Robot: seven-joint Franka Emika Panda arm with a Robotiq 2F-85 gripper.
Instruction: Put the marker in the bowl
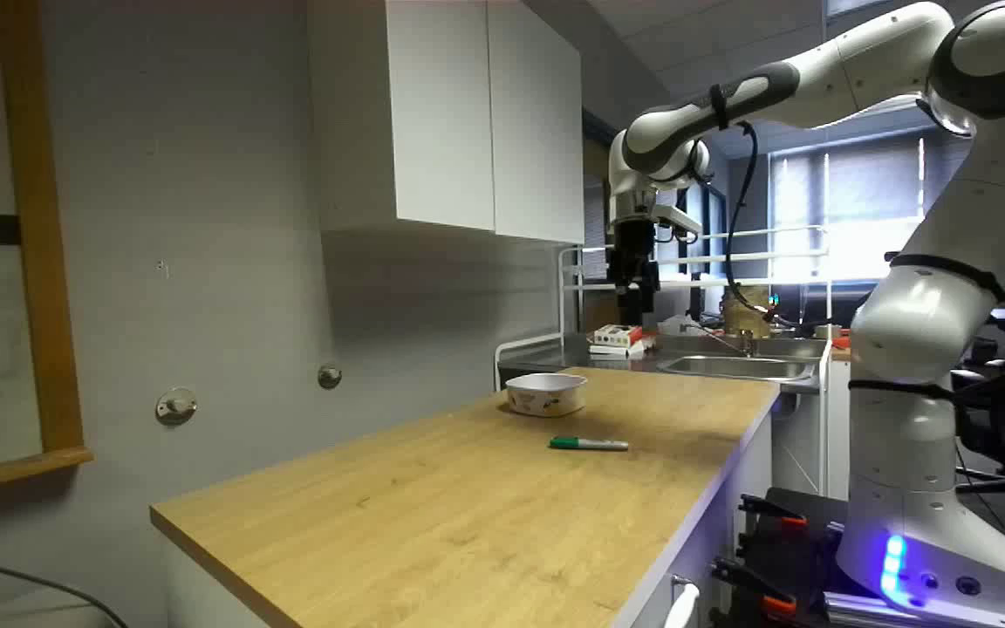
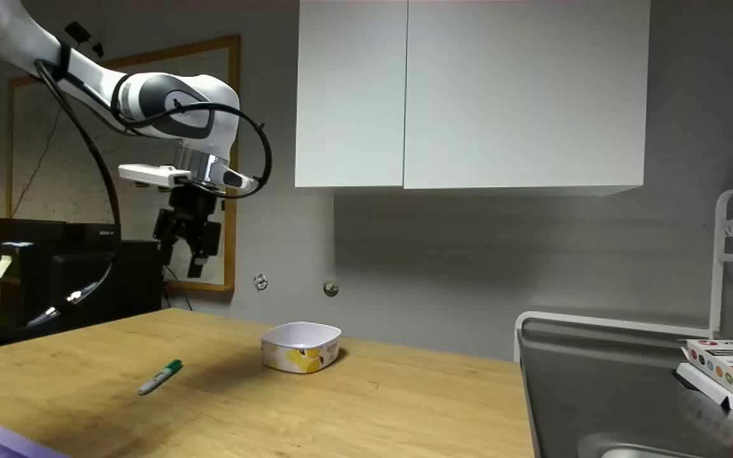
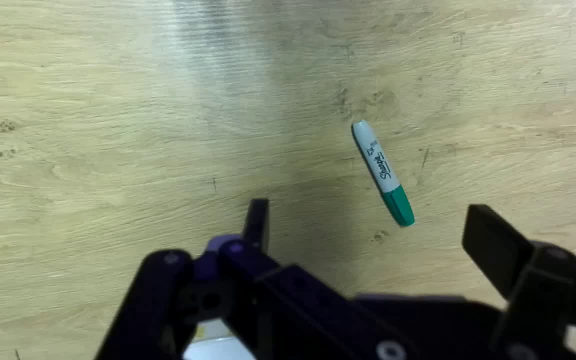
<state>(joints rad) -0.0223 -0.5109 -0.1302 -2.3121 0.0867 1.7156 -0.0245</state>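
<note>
The marker, with a pale grey barrel and a green cap, lies flat on the wooden counter in both exterior views (image 1: 590, 444) (image 2: 160, 377) and in the wrist view (image 3: 382, 172). The bowl, white with a printed pattern outside, stands upright on the counter in both exterior views (image 1: 546, 399) (image 2: 301, 356). A small part of the bowl (image 3: 220, 347) shows at the bottom of the wrist view, mostly hidden behind the gripper. My gripper (image 2: 180, 266) is open and empty, pointing down well above the counter. In the wrist view the gripper's fingers (image 3: 368, 212) stand wide apart, with the marker's cap beyond them.
The wooden counter (image 1: 433, 515) ends at a metal sink top (image 1: 734, 367). A box (image 2: 732, 366) lies on that metal top beside a white rack (image 2: 719, 267). White wall cabinets (image 2: 474, 95) hang above the counter's back. A grey wall runs behind the bowl.
</note>
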